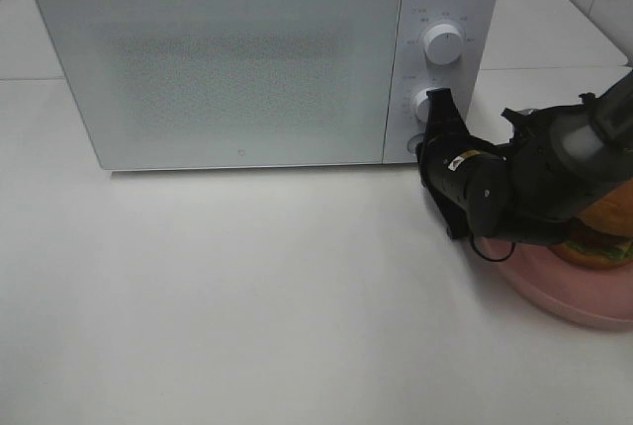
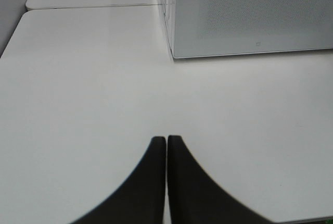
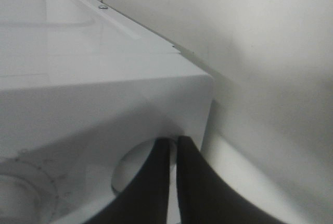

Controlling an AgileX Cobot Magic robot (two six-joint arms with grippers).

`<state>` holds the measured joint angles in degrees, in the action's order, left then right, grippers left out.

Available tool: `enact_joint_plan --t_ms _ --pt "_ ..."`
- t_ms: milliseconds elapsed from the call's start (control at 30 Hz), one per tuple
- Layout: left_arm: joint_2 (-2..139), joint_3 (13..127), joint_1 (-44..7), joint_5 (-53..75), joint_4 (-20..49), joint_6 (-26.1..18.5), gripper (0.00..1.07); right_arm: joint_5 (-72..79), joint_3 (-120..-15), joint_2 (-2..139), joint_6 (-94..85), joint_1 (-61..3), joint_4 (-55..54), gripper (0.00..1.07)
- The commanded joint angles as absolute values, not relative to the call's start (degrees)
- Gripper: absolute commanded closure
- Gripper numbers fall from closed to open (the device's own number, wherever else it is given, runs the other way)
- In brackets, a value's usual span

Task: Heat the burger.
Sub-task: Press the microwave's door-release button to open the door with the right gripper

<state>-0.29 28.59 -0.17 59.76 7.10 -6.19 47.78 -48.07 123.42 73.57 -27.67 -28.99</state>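
Black right gripper (image 3: 171, 140) closed to a single point, ready to poke.

Pinched fully shut on nothing, tips set at the round white push-button (image 3: 132, 169) low on the control panel of the boxy white microwave oven (image 1: 227, 59); contact not certain. Probably closed to press with one firm point and pop the shut door. Golden-bunned layered burger (image 1: 599, 239) outside the oven, resting on the round pink plate (image 1: 554, 292) just right of it, half hidden behind the arm, handy for loading. Black left gripper (image 2: 166, 139) likewise closed and empty, over bare white tabletop (image 2: 78, 104), apparently kept out of the way. Counted: one oven, two round white knobs (image 1: 442, 43), one button, one burger, one plate, two grippers.
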Motion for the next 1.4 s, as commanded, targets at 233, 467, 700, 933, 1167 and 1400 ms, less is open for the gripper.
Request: enact_joint_plan --t_ms 233,467,700,933,1167,1400 --pt "-1.4 28.5 0.0 59.2 7.6 -6.1 1.07 58.2 -53.4 123.3 73.9 -26.4 -26.0 1.07" --pt "-1.4 28.5 0.0 59.2 7.6 -6.1 1.07 64.5 -53.4 123.3 73.9 -26.4 -26.1 1.07" --pt "-1.4 28.5 0.0 59.2 7.6 -6.1 1.07 64.5 -53.4 123.3 73.9 -26.4 -25.6 1.07" --pt "-1.4 28.5 0.0 59.2 7.6 -6.1 1.07 64.9 -53.4 123.3 73.9 -26.4 -25.6 1.07" --pt "-1.4 28.5 0.0 59.2 7.6 -6.1 1.07 65.8 -53.4 123.3 73.9 -25.8 -25.4 1.07" --pt "-1.4 28.5 0.0 59.2 7.6 -6.1 1.07 65.7 -55.3 123.3 73.9 -25.8 -23.8 1.07"
